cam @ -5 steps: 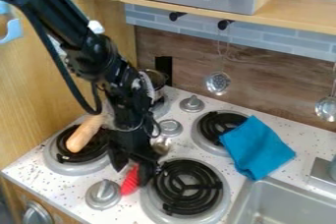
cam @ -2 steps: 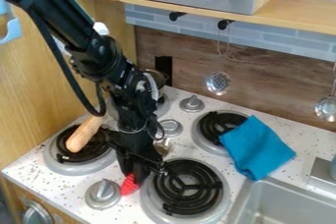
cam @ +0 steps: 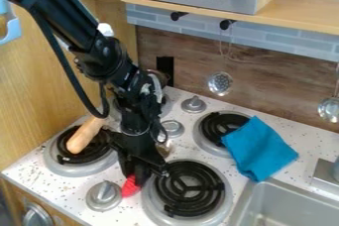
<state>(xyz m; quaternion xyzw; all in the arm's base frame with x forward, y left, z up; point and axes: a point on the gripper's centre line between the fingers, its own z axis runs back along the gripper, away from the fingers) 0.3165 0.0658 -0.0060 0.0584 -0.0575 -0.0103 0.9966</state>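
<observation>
The black gripper points down between the front-left and front-right burners. It is shut on the upper end of a small red object, whose lower end shows below it on the white speckled counter, close to a silver knob. Left of the gripper, a wooden handle lies slanted over the left burner; the arm hides what it joins. Just right of the wrist, a shiny metal piece is partly covered by the arm.
A blue cloth overlaps the back-right burner and reaches the sink's edge. The front-right burner is beside the gripper. Metal ladles hang at the back wall, and a metal pot stands behind the arm.
The gripper's fingers have come together on the red object, covering more of its upper end. The arm's wrist has shifted slightly right; the red object has stayed nearly in place.
</observation>
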